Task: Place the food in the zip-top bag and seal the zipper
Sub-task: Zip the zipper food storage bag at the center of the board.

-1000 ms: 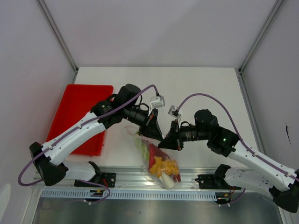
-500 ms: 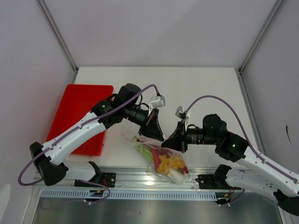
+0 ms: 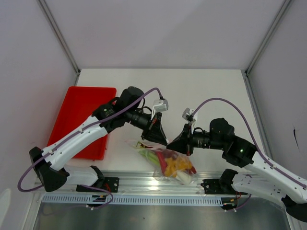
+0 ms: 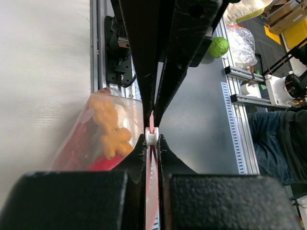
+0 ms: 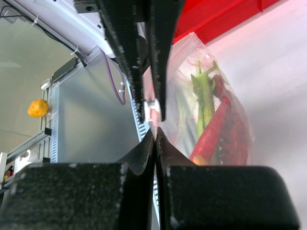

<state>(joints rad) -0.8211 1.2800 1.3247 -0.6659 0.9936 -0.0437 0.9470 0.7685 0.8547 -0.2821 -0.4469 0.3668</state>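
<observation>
While your left claw (image 3: 161, 140) is clenched on the white slider (image 4: 151, 136) of the pink zipper (image 4: 151, 120), your right claw (image 3: 181, 145) is pinched tight just beside it on the mouth edge of the bag (image 3: 165, 167), its tips nearly meeting the left's. The bag sags from both claws onto the near edge of the table (image 3: 206, 91) with the food (image 3: 176, 164) heaped inside it. The red tray (image 3: 76, 115) sits by the left edge.
</observation>
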